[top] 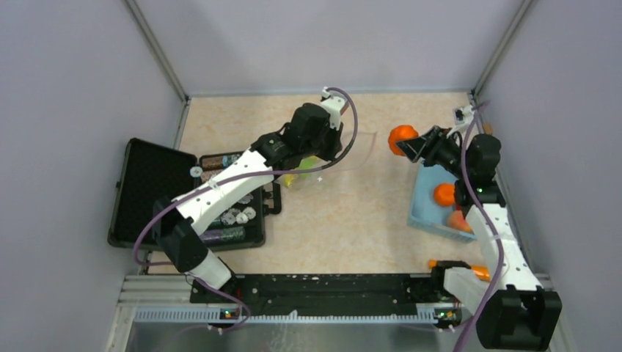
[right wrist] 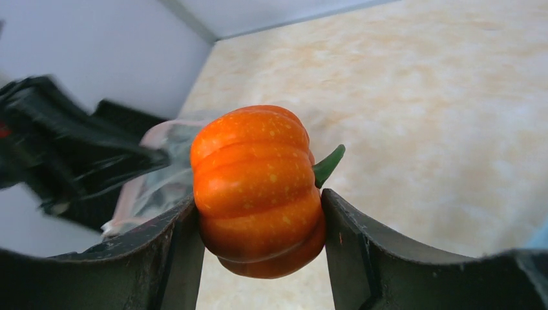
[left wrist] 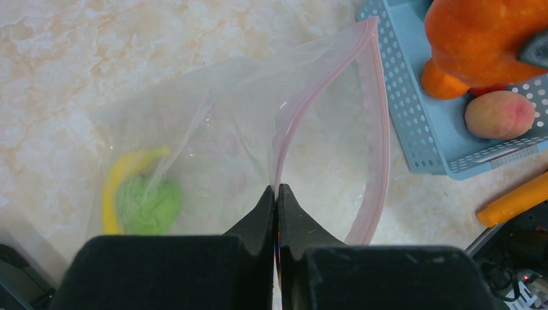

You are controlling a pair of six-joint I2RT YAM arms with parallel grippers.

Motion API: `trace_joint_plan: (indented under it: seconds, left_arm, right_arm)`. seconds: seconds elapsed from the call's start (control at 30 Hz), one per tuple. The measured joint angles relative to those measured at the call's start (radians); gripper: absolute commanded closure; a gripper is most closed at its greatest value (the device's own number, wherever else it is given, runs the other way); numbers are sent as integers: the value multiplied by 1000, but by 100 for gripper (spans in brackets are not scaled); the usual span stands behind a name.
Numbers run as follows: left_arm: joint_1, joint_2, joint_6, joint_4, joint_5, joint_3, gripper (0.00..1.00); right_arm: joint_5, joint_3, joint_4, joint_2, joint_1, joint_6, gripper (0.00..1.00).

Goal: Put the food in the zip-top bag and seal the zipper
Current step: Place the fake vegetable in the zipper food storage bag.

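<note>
Left fingers: the left gripper [left wrist: 276, 201] has its tips pressed together, pinching the near rim of the clear crinkly plastic zip-top bag [left wrist: 213, 123] right on the pinkish-red zipper strip [left wrist: 382, 129], bottom centre of the left wrist view.
Why so: we judge that this pinch lifts one lip so the mouth gapes toward the right.
Right fingers: the right gripper [right wrist: 257, 203] clamps the orange ribbed toy pumpkin [right wrist: 255, 174] from both sides, at the centre of the right wrist view.
Why so: it is held off the table in the upper right of the top view, between basket and bag. We take it to be the next piece for the mouth.
Bag: it is held up by its rim over mid-table, unsealed.
In the bag: two pieces, one yellow toy banana [left wrist: 119, 177] and one green toy apple [left wrist: 150, 205], at lower left.
Light-blue perforated plastic basket [left wrist: 400, 84]: it holds one pink toy peach [left wrist: 499, 114], one round orange piece [left wrist: 442, 82] and a red sliver we cannot identify.
On the table: one orange carrot-like stick [left wrist: 514, 200], lower right.
Totals: two grippers, one bag, one basket.
</note>
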Motion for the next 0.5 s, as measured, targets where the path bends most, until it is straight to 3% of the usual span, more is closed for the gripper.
trace_joint_plan:
  seconds: [0.23, 0.5]
  left_arm:
    - [0, 0, -4, 0, 0, 0, 100]
    - [0, 4, -8, 0, 5, 4, 100]
  right_arm:
    - [-192, 27, 70, 2, 155, -26, 50]
    - [-203, 53, 56, 32, 252, -76, 49]
